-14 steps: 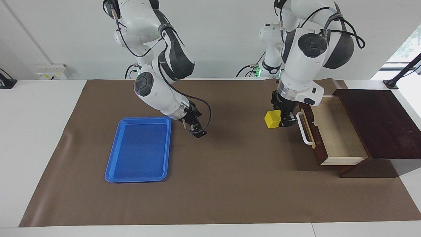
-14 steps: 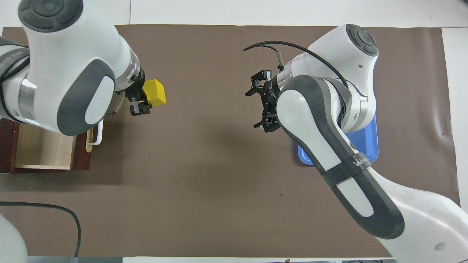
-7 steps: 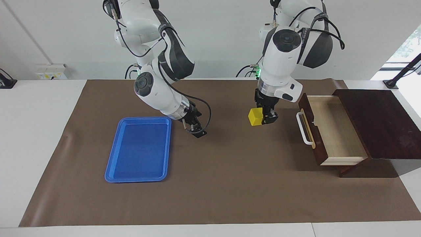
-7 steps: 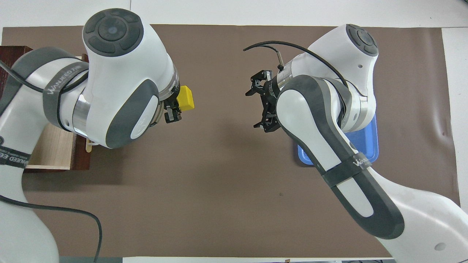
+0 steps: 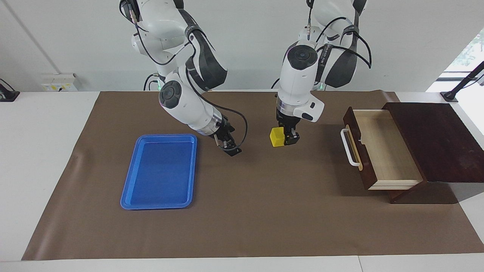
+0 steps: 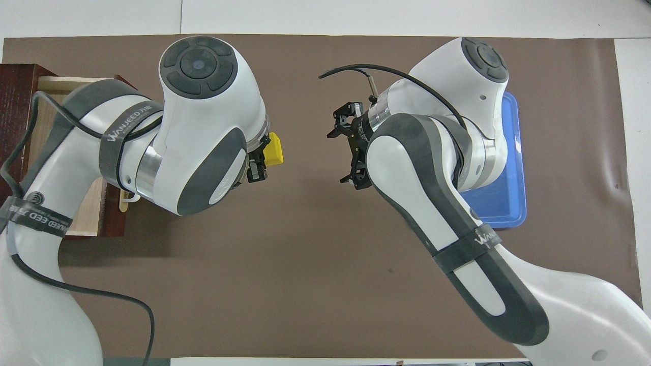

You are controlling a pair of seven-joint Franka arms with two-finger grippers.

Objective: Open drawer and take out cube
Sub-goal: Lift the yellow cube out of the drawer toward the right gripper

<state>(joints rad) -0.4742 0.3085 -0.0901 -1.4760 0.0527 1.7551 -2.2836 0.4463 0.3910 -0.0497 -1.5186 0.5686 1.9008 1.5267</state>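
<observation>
The dark brown drawer stands pulled open from its dark wooden box at the left arm's end of the table. Its pale inside is bare and its white handle faces the table's middle. In the overhead view the left arm covers most of the drawer. My left gripper is shut on the yellow cube and holds it over the brown mat near the table's middle; the gripper and the cube also show from overhead. My right gripper is open over the mat between the cube and the blue tray, and from overhead this gripper faces the cube.
A blue tray with nothing in it lies on the mat toward the right arm's end; from overhead the right arm partly covers the tray. The brown mat covers most of the white table.
My left gripper has carried the cube away from the drawer's front toward the table's middle. My right gripper has shifted slightly toward it. The drawer has stayed open.
</observation>
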